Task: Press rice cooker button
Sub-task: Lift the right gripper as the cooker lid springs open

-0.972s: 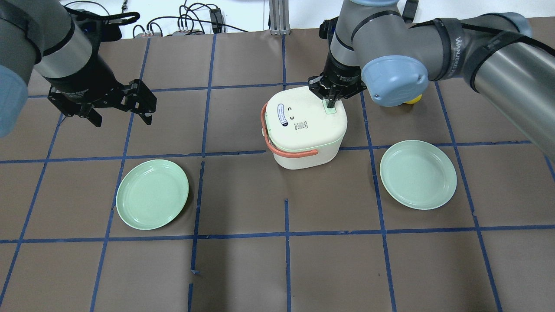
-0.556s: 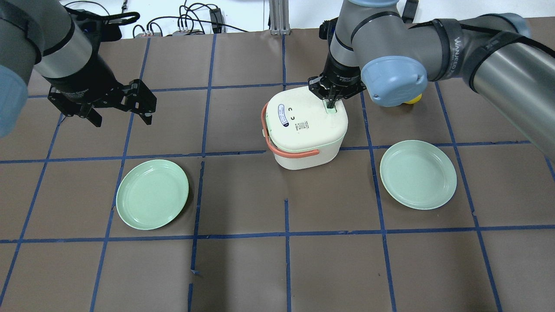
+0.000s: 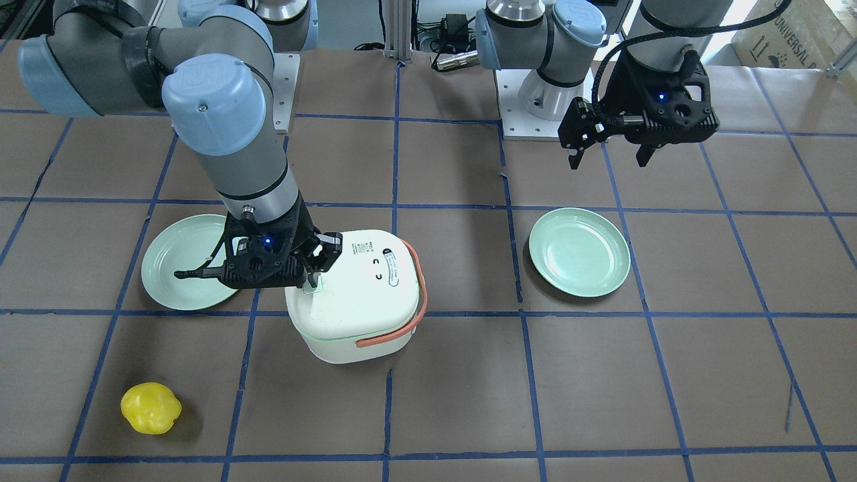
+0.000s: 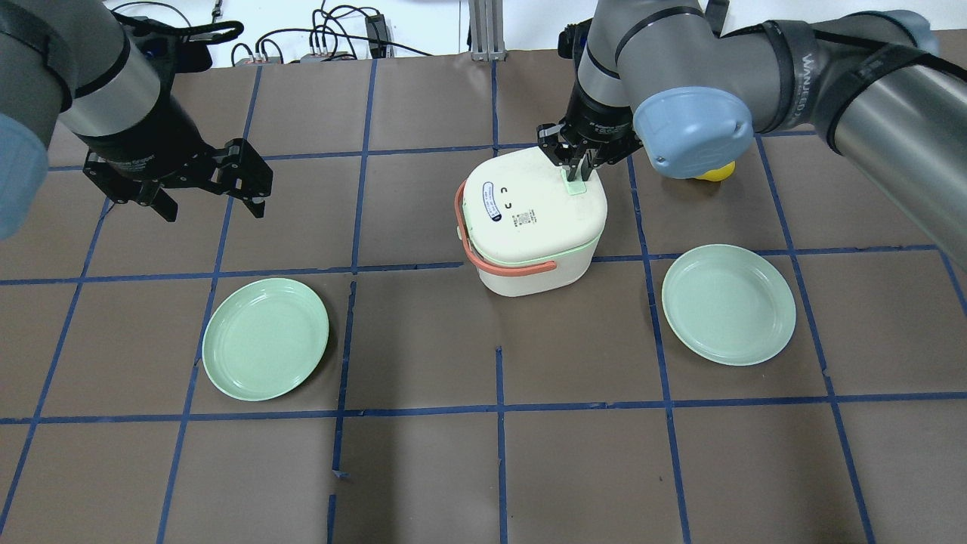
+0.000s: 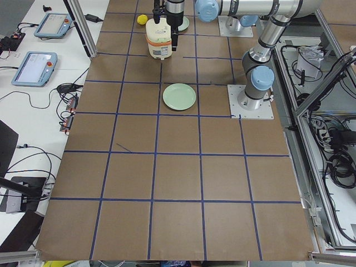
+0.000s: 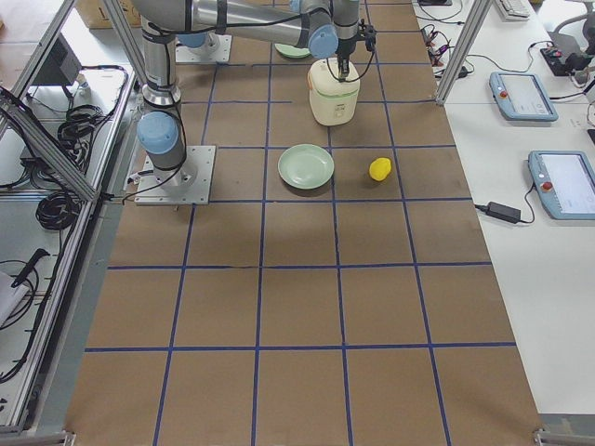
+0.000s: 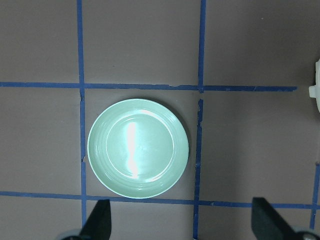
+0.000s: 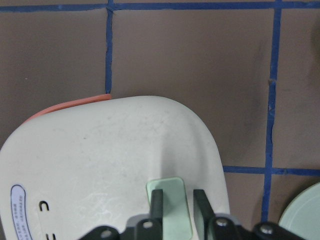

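2 claws: right claw [image 4: 577, 171] nearly clenched over cooker [image 4: 531, 221] button [image 4: 576, 186], contact unclear; left claw [image 4: 204, 200] released.

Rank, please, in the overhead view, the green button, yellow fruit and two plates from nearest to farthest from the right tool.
From the right tool:
1. Green button, directly beneath.
2. Yellow fruit, beside the arm's elbow.
3. Right plate, on its own side.
4. Left plate, across the table.

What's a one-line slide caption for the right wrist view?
Right hand with fingers nearly shut over the pale green button on the cream rice cooker lid.
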You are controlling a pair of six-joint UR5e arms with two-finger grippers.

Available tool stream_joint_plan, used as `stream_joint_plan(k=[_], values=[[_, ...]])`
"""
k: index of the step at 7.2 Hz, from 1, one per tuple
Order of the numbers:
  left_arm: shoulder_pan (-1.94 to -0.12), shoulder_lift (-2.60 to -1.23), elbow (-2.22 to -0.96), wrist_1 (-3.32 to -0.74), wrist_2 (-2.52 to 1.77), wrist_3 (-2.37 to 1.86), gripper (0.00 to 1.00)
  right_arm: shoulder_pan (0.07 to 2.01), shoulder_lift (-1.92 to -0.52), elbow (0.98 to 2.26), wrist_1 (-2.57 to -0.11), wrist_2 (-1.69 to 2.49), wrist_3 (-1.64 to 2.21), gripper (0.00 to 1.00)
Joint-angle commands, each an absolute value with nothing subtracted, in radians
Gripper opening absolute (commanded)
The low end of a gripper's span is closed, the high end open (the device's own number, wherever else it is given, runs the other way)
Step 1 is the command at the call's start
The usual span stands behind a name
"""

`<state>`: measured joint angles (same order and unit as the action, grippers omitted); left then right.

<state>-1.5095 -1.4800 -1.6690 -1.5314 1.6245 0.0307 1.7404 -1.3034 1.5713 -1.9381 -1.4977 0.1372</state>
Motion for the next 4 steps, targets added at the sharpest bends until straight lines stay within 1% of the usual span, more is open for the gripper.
stream_joint_plan(k=[1,3,4], values=[[-1.509,-1.480,-1.669,-1.531,1.624,0.031,1.00,1.741,-1.351,1.551,-1.873,-1.519,0.126,1.00],[-1.509,-1.480,-1.669,-1.531,1.624,0.031,1.00,1.732,-1.399,1.444,-1.716,-1.520,0.126,1.00],[-1.509,-1.480,-1.669,-1.531,1.624,0.031,1.00,1.721,-1.429,1.418,-1.679,-1.520,0.127,1.00]])
